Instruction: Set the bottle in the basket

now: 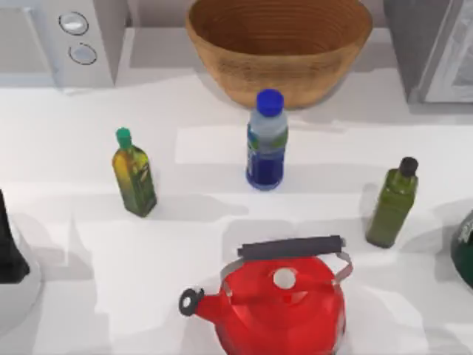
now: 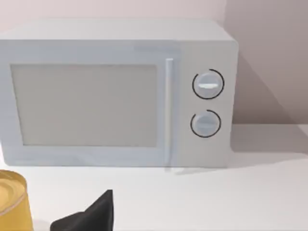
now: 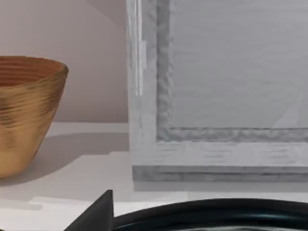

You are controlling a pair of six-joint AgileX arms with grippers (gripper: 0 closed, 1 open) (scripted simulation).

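Before basket (image 1: 279, 70) rim — bottle (image 1: 267, 140) upright, apart

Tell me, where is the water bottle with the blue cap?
In the top view the bottle stands upright mid-table, just in front of the basket, behind the red kettle.

A: What sort of place is this?
B: A kitchen. A white microwave (image 2: 118, 94) with 2 dials stands at the back of the white surface (image 1: 222, 159).
A: Anything else?
B: A red kettle (image 1: 281, 303), 2 oil bottles (image 1: 134, 177) and a wicker basket (image 1: 279, 44).
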